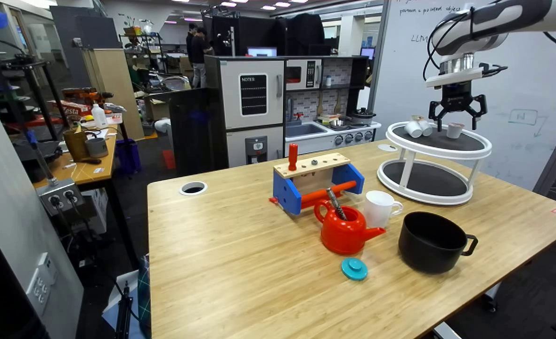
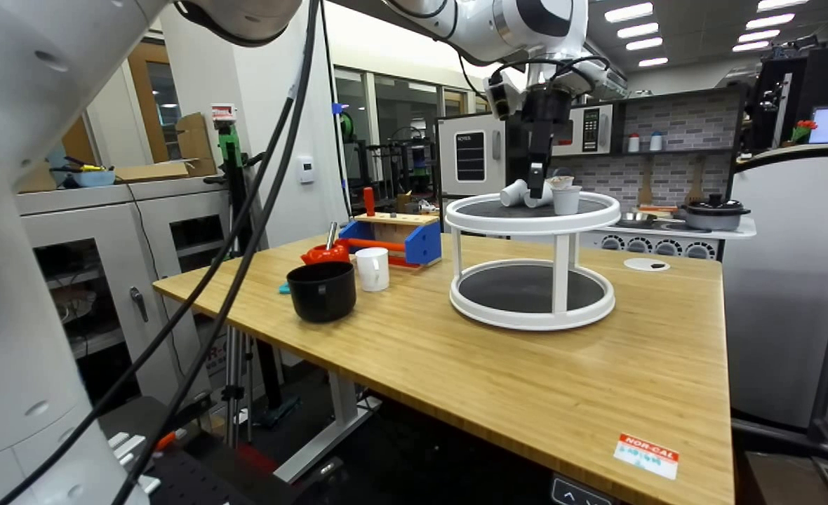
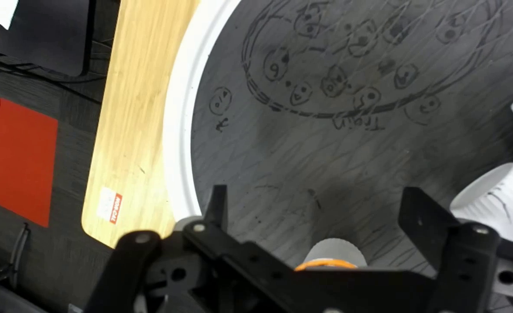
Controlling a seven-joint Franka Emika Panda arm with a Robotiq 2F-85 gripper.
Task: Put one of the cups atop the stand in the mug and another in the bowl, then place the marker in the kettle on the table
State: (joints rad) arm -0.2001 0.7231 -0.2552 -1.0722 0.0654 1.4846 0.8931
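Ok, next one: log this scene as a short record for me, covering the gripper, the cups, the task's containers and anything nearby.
Gripper: open, nothing held, over the stand
On its top tier: one upright cup, two lying cups, perhaps more
Kettle: patterned stick leaning out of its top; can't tell if that is the marker
Mug: upright beside the kettle, contents can't be made out
Bowl: upright, no cup seen in it
Nearby: teal lid and blue-and-wood rack, both close to the kettle
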